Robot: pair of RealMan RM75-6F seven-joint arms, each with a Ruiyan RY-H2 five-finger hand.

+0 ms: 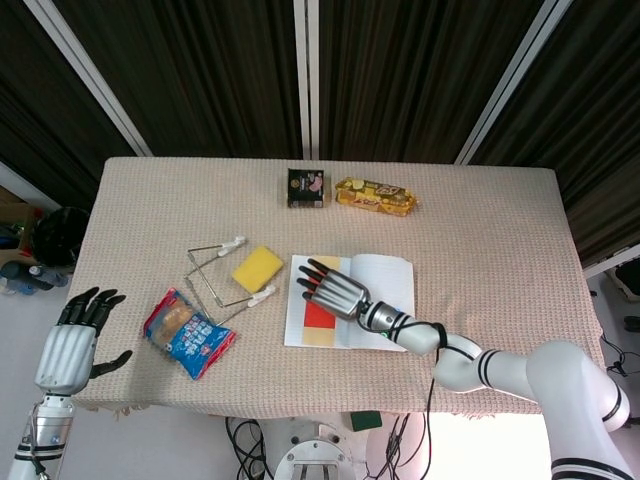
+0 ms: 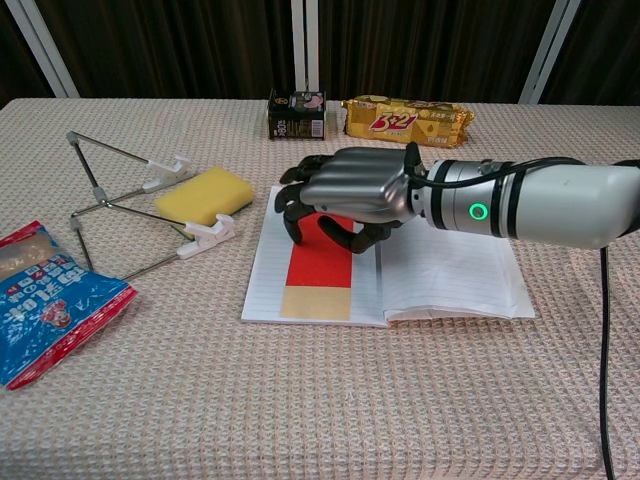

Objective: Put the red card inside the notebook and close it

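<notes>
The notebook (image 1: 383,305) (image 2: 440,275) lies open and flat near the table's front middle. On its left page lies the red card (image 1: 318,316) (image 2: 320,262), with a tan strip (image 2: 316,303) just below it. My right hand (image 1: 333,288) (image 2: 350,190) is palm down over the top of the card. Its fingers are spread and bent downward, with the tips at or just above the page, and it holds nothing. The hand hides the card's far end. My left hand (image 1: 72,340) hangs open off the table's left side, far from the notebook.
A yellow sponge (image 1: 258,267) (image 2: 207,194) and a wire stand with white clips (image 1: 215,270) (image 2: 120,205) sit just left of the notebook. A blue snack bag (image 1: 188,333) (image 2: 45,300) is at the front left. A dark box (image 1: 306,187) (image 2: 296,115) and a yellow snack pack (image 1: 376,196) (image 2: 405,120) are behind.
</notes>
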